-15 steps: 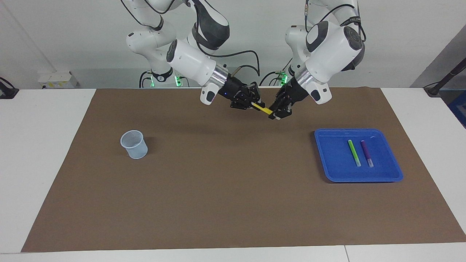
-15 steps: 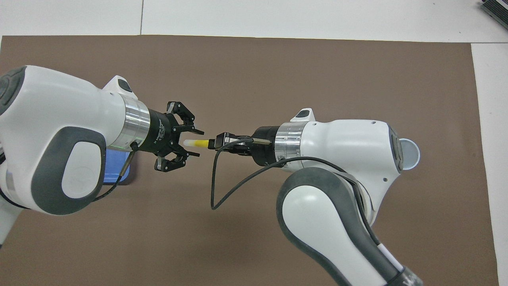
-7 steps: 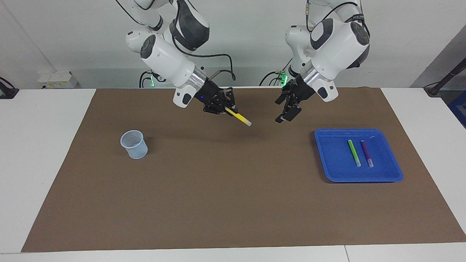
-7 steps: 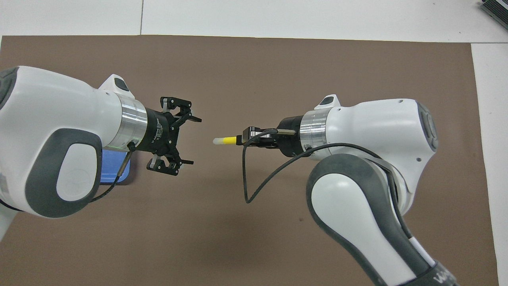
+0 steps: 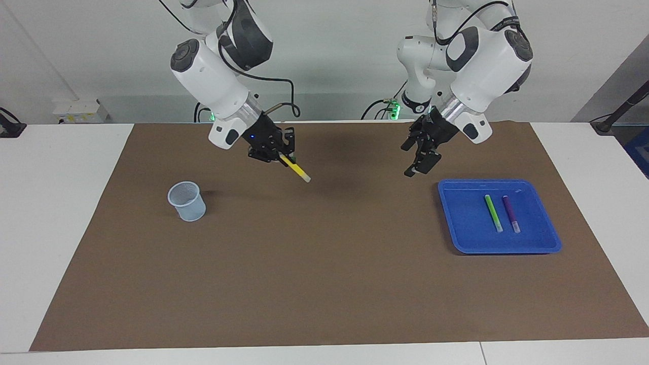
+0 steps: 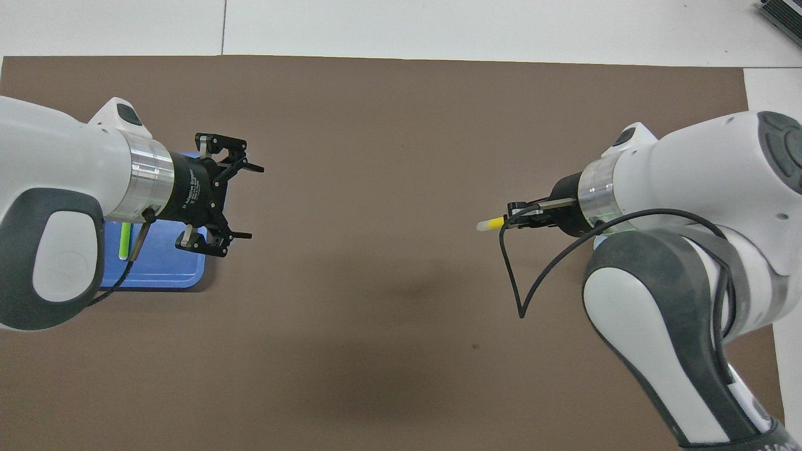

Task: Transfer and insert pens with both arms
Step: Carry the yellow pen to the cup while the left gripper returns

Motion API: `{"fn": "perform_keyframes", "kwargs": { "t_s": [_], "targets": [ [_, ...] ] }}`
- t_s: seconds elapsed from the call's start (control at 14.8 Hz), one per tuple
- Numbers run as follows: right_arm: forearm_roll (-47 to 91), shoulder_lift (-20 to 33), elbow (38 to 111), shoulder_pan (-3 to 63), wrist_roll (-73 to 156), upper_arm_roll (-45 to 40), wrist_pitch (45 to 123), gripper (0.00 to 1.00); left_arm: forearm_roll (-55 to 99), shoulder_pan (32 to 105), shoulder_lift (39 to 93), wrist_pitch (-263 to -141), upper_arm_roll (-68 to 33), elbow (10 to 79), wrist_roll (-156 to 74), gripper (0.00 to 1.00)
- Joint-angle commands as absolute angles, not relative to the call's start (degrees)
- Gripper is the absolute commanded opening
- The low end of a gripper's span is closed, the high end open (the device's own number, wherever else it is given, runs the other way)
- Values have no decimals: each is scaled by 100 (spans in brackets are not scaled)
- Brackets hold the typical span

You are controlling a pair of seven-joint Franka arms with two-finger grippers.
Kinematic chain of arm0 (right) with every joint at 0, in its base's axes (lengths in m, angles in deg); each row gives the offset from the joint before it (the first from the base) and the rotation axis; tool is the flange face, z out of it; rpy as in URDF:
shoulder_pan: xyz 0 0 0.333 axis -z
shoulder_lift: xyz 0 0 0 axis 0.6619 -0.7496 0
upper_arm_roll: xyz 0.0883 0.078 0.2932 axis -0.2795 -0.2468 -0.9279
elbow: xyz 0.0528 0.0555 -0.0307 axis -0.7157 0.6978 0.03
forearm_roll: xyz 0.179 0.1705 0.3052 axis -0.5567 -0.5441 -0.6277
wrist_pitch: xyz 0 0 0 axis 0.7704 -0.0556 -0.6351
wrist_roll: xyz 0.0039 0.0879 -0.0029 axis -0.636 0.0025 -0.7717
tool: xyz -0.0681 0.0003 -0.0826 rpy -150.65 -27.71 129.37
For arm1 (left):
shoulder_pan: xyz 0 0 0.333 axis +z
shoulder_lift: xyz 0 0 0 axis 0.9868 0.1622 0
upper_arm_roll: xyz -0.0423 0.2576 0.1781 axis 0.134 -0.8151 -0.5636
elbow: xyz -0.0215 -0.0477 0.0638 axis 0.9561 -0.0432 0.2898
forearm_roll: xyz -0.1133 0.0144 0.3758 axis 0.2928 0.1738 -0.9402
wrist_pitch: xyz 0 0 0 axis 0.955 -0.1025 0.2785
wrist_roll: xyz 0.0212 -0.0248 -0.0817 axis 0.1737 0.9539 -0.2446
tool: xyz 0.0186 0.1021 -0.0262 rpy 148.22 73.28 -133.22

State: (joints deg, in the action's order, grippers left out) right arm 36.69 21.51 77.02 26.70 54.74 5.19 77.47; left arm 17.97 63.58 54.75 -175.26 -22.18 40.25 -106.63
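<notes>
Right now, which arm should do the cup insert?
Right. The right gripper is shut on the yellow pen in the air, toward the cup. The left gripper is open, holds nothing, by the blue tray.

Even, bright light is falling from above, and the worktop [image 5: 66,213] and brown mat [image 5: 324,263] are showing no hard glare. Soft, blurred shadows are lying on the mat below each pincer, and a short one is sitting beside the cup [image 5: 187,201]. The blue tray [image 5: 456,238] is casting a thin dark edge. Both views are staying sharp. In the overhead view the big arm shells are bulging at the frame edges, slightly soft.
</notes>
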Motion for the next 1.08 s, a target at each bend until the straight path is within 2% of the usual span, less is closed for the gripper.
{"fn": "perform_keyframes", "kwargs": {
  "t_s": [0.0, 0.54, 0.81, 1.02],
  "targets": [
    [4427, 2303, 7726, 2993, 5510, 452, 7434, 0, 1667, 6641, 5350, -17439, -2195, 4113, -9788, 100],
    [5404, 2559, 7901, 3976, 4773, 426, 7055, 0, 984, 7573, 5139, -16850, -2195, 4420, -5579, 100],
    [5580, 2760, 8357, 4276, 4525, 417, 7396, 0, 367, 7925, 5217, -16937, -2186, 4596, -3514, 100],
    [5616, 2945, 8866, 4285, 4490, 426, 7853, 0, 234, 8329, 5314, -17568, -2186, 4999, -2089, 100]
  ]
}}
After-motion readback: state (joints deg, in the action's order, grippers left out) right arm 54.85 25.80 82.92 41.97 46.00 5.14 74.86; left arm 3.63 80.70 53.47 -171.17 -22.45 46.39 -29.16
